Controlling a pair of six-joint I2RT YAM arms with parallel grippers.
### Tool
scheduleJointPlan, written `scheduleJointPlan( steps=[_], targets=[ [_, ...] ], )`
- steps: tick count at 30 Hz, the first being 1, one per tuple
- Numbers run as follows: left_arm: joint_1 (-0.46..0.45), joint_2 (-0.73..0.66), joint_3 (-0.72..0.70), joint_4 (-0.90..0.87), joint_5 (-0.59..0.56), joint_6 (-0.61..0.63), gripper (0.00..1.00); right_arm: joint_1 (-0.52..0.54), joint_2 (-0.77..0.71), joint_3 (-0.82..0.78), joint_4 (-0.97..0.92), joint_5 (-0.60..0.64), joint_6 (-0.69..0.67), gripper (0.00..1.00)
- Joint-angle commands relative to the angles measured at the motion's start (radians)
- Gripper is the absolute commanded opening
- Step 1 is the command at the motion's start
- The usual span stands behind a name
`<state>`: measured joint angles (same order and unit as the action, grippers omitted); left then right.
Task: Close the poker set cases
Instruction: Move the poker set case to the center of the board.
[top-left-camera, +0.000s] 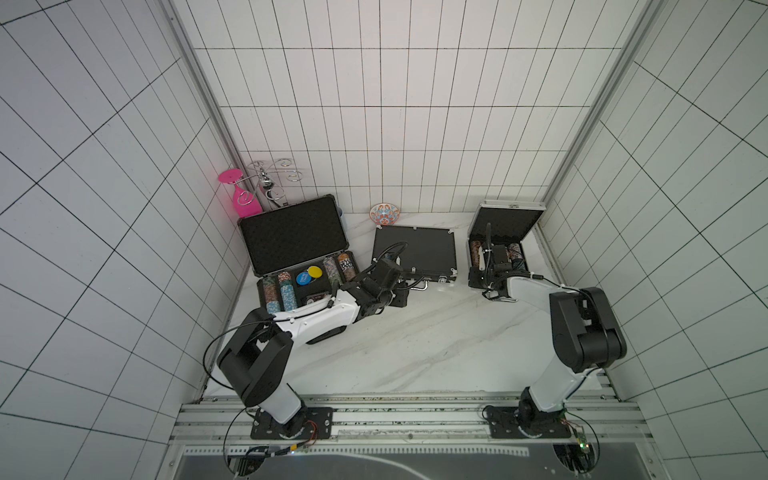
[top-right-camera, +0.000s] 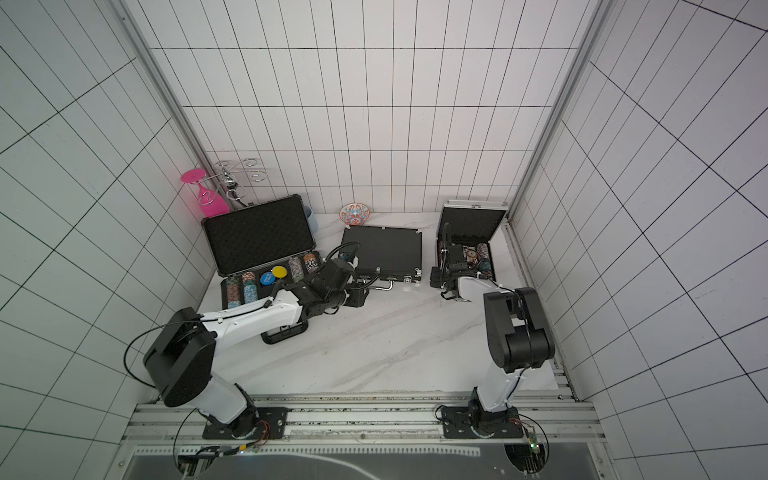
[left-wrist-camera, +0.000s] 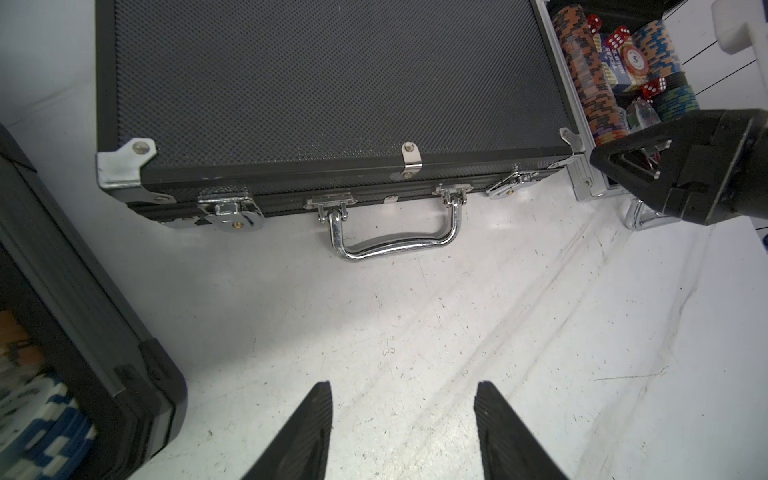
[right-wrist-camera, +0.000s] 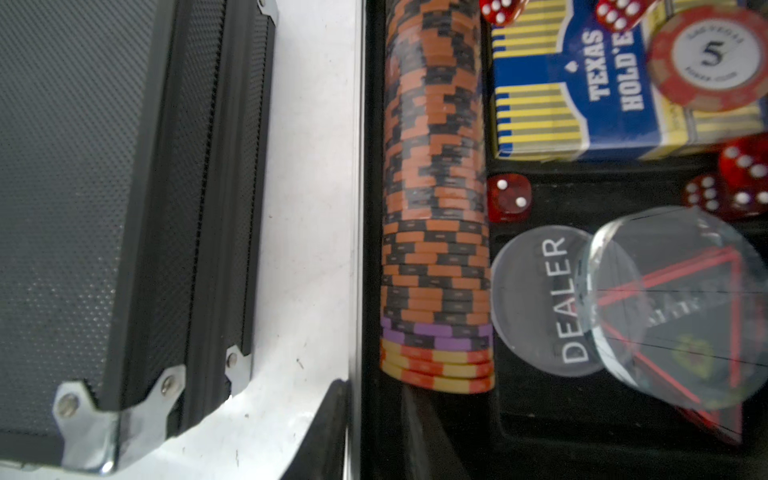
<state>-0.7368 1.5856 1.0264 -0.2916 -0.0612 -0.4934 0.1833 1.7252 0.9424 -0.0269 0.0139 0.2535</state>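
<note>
Three poker set cases stand along the back of the marble table. The large black case (top-left-camera: 291, 237) (top-right-camera: 257, 239) at the left is open, its lid upright and chips in its base. In the middle, the medium black case (top-left-camera: 415, 253) (left-wrist-camera: 324, 83) lies shut, its chrome handle (left-wrist-camera: 395, 245) facing me. My left gripper (top-left-camera: 401, 296) (left-wrist-camera: 403, 388) is open and empty just in front of that handle. The small silver case (top-left-camera: 507, 224) (right-wrist-camera: 540, 407) at the right is open. My right gripper (top-left-camera: 494, 259) (right-wrist-camera: 374, 390) is at its left wall, one finger outside. The inner finger is dark on dark.
A pink glass (top-left-camera: 241, 195) hangs upside down on a wire rack (top-left-camera: 270, 174) at the back left corner. A patterned bowl (top-left-camera: 384, 212) sits by the back wall. Tiled walls stand close behind the large and small cases. The large case's handle (top-left-camera: 328, 334) lies under my left forearm.
</note>
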Motion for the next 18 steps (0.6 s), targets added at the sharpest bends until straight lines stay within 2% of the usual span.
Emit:
scheduleJointPlan(
  steps=[1, 8, 14, 18],
  targets=[
    [0.004, 0.004, 0.034, -0.002, -0.028, 0.003, 0.56, 0.020, 0.030, -0.060, -0.030, 0.037, 0.011, 0.21],
    [0.014, -0.006, 0.035, -0.005, -0.027, 0.005, 0.56, 0.062, 0.023, -0.079, -0.047, 0.077, 0.026, 0.16],
    [0.026, -0.014, 0.030, -0.005, -0.022, 0.004, 0.56, 0.066, 0.046, -0.090, -0.050, 0.072, 0.058, 0.08],
    [0.038, -0.028, 0.017, -0.003, -0.019, 0.004, 0.56, 0.067, 0.006, -0.121, -0.044, 0.064, 0.107, 0.05]
  ],
)
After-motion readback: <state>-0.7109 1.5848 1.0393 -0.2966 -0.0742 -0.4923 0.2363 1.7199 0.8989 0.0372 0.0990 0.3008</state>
